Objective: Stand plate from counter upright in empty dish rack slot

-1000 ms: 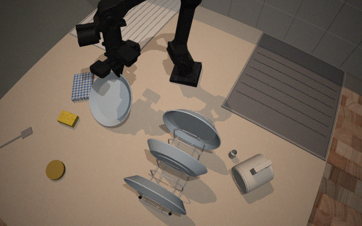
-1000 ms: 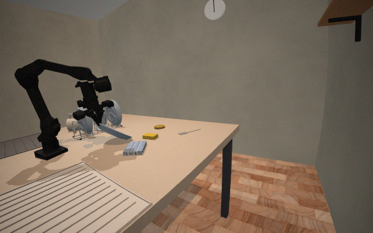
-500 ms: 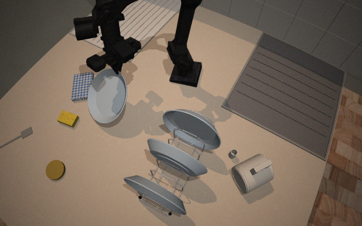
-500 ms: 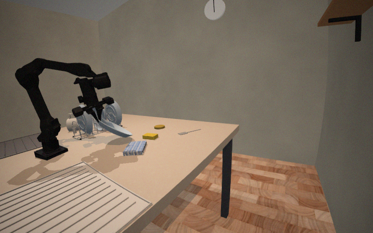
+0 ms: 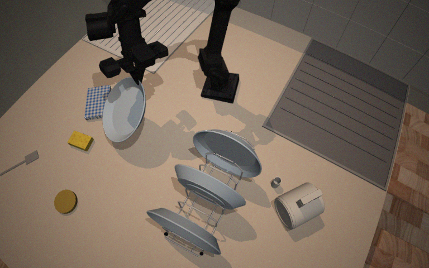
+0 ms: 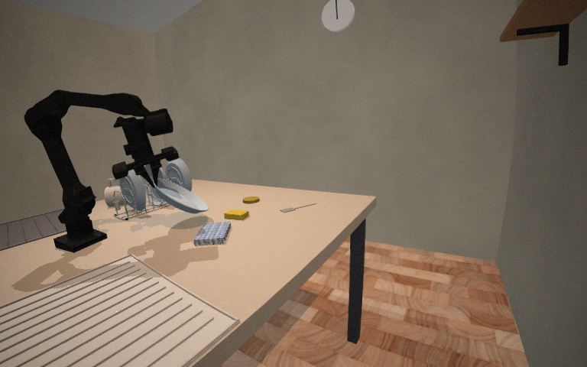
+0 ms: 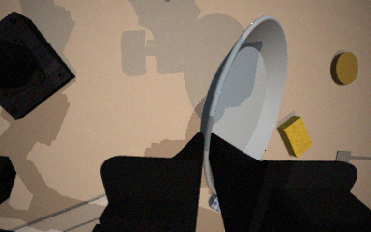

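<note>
My gripper [image 5: 137, 79] is shut on the rim of a grey-blue plate [image 5: 124, 109] and holds it tilted in the air above the counter. The plate also shows in the exterior view [image 6: 181, 197] and in the wrist view [image 7: 248, 99], where the two fingers pinch its near edge. The wire dish rack [image 5: 206, 192] stands to the right in front, with three plates upright in it: a far one [image 5: 227, 152], a middle one [image 5: 209, 185] and a near one [image 5: 183, 230]. Open slots lie between them.
A blue checked cloth [image 5: 96, 101], a yellow sponge [image 5: 80, 140], a yellow disc [image 5: 65, 201] and a spatula [image 5: 20, 163] lie left of the plate. A tipped pot [image 5: 299, 205] and small cup [image 5: 276, 181] lie right of the rack. The arm's base [image 5: 220, 84] stands behind.
</note>
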You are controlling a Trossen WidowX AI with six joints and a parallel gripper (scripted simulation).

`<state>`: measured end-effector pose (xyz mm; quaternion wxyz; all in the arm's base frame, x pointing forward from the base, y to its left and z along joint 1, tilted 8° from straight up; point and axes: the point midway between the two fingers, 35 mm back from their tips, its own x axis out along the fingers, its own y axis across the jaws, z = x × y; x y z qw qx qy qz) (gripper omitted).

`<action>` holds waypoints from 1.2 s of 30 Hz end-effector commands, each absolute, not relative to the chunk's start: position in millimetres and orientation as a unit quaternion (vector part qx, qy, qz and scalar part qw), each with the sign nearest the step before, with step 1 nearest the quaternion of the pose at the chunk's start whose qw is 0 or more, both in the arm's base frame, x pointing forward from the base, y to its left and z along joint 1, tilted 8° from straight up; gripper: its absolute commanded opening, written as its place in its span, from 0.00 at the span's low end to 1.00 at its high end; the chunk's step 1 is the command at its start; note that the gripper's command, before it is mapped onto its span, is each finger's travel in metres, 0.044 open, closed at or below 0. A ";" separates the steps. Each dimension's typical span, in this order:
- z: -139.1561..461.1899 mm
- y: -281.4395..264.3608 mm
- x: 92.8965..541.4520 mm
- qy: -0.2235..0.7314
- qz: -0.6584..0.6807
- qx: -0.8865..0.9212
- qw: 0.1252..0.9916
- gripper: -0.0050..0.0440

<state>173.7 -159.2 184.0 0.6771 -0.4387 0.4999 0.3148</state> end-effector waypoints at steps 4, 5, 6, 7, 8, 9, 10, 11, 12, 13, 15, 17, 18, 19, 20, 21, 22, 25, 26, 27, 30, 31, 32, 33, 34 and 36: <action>198.2 -159.9 176.7 0.492 0.291 -0.420 0.705 0.10; 199.5 -159.8 176.6 0.492 0.288 -0.416 0.708 0.10; 200.8 -159.6 176.4 0.492 0.286 -0.412 0.712 0.10; 202.0 -159.4 176.3 0.492 0.283 -0.408 0.715 0.10; 203.1 -159.3 176.2 0.492 0.281 -0.405 0.718 0.10; 203.1 -159.3 176.2 0.492 0.281 -0.405 0.718 0.10; 203.1 -159.3 176.2 0.492 0.281 -0.405 0.718 0.10; 203.7 -159.2 176.1 0.492 0.280 -0.403 0.719 0.10; 203.9 -159.2 176.1 0.492 0.279 -0.402 0.720 0.10; 203.9 -159.2 176.1 0.492 0.279 -0.402 0.720 0.10; 203.9 -159.2 176.1 0.492 0.279 -0.402 0.720 0.10; 203.9 -159.2 176.1 0.492 0.279 -0.402 0.720 0.10; 203.9 -159.2 176.1 0.492 0.279 -0.402 0.720 0.10; 203.9 -159.2 176.1 0.492 0.279 -0.402 0.720 0.10; 203.9 -159.2 176.1 0.492 0.279 -0.402 0.720 0.10; 203.9 -159.2 176.1 0.492 0.279 -0.402 0.720 0.10; 203.9 -159.2 176.1 0.492 0.279 -0.402 0.720 0.10; 203.9 -159.2 176.1 0.492 0.279 -0.402 0.720 0.10; 203.9 -159.2 176.1 0.492 0.279 -0.402 0.720 0.10; 203.9 -159.2 176.1 0.492 0.279 -0.402 0.720 0.10; 203.9 -159.2 176.1 0.492 0.279 -0.402 0.720 0.10; 203.9 -159.2 176.1 0.492 0.279 -0.402 0.720 0.10; 203.9 -159.2 176.1 0.492 0.279 -0.402 0.720 0.10; 203.9 -159.2 176.1 0.492 0.279 -0.402 0.720 0.10; 203.9 -159.2 176.1 0.492 0.279 -0.402 0.720 0.10; 203.9 -159.2 176.1 0.492 0.279 -0.402 0.720 0.10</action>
